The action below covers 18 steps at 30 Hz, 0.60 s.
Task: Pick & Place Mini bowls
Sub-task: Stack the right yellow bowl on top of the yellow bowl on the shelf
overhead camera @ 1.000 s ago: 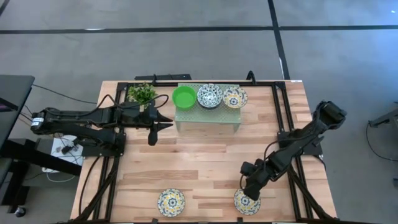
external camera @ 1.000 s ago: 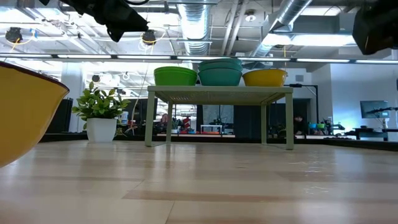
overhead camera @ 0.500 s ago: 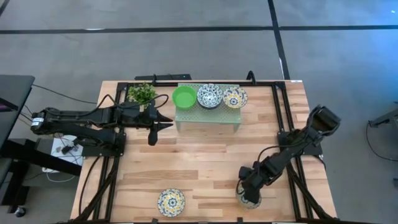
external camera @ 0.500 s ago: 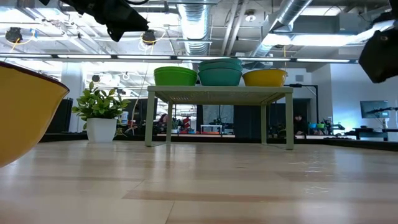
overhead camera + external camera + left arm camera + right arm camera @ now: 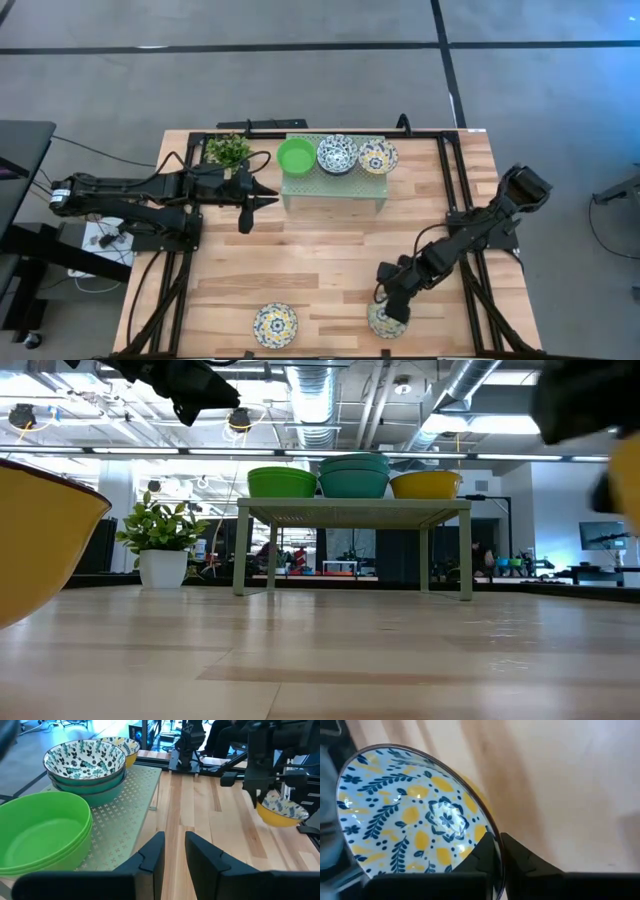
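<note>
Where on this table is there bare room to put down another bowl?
The wide wood between the rack and the two front bowls is free. The rack top is crowded, and the right claw pinches the bowl at the front.

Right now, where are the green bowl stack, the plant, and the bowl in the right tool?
green bowl stack (image 5: 295,156), high view, inside of top bowl
plant (image 5: 228,150), high view, leaves
yellow-and-blue bowl (image 5: 415,820), right wrist view, patterned inside

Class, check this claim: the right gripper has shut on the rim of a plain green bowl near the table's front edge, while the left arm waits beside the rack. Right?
Not quite. The right gripper is shut on a yellow-and-blue patterned bowl, not a plain green one, as the right wrist view shows. The rest holds: the left gripper waits beside the rack.
</note>
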### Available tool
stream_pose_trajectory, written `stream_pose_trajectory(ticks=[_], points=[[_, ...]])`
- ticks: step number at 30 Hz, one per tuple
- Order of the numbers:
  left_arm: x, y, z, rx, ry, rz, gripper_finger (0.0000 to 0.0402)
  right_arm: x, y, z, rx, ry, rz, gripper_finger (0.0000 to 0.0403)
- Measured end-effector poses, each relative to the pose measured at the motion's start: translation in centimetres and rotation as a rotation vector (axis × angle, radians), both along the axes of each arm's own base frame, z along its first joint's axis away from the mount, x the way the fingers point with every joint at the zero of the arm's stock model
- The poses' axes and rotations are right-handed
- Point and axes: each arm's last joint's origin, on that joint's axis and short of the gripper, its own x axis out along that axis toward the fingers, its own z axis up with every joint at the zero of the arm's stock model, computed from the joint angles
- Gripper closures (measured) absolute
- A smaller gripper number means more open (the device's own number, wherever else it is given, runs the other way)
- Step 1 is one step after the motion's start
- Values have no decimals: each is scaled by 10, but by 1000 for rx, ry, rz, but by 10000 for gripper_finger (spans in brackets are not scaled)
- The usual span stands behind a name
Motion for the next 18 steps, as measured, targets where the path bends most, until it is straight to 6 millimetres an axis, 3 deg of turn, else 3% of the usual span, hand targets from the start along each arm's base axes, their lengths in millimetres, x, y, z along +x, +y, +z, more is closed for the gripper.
stream_pose_trajectory(ticks=[10, 18], points=[[0, 0, 1, 0, -6, 0, 325, 41, -25, 37, -289, -292, -47, 393], [0, 0, 0, 0, -6, 0, 325, 60, -55, 83, -387, -245, -140, 387]])
